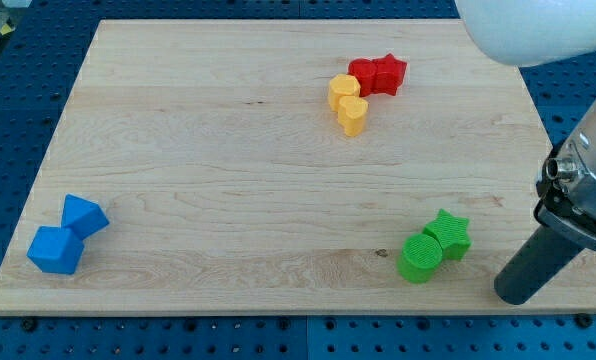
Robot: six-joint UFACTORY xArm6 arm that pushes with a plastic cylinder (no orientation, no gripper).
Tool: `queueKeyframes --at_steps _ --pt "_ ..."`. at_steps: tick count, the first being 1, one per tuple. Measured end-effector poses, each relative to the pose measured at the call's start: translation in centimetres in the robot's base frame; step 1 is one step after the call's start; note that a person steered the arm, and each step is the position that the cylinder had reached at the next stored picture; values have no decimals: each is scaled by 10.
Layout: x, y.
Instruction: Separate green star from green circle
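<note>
The green star sits near the view's bottom right of the wooden board, touching the green circle, which lies just to its lower left. My tip is on the board to the right of both, slightly below them, with a gap between it and the star. The dark rod rises from it toward the view's right edge.
A red star and a red block sit at the top centre-right, with two yellow blocks just below-left of them. Two blue blocks lie at the bottom left corner. The board's bottom edge is close below my tip.
</note>
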State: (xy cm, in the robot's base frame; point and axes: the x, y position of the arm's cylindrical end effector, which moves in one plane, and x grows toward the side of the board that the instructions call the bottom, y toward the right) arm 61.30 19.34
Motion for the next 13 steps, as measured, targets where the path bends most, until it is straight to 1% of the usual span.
queueKeyframes --at_steps 2,4,5,6,10,13 --pt "-12 -5" --pt "-15 -19" --pt "-30 -19" --pt "-34 -19" --pt "-34 -22" --pt "-41 -45"
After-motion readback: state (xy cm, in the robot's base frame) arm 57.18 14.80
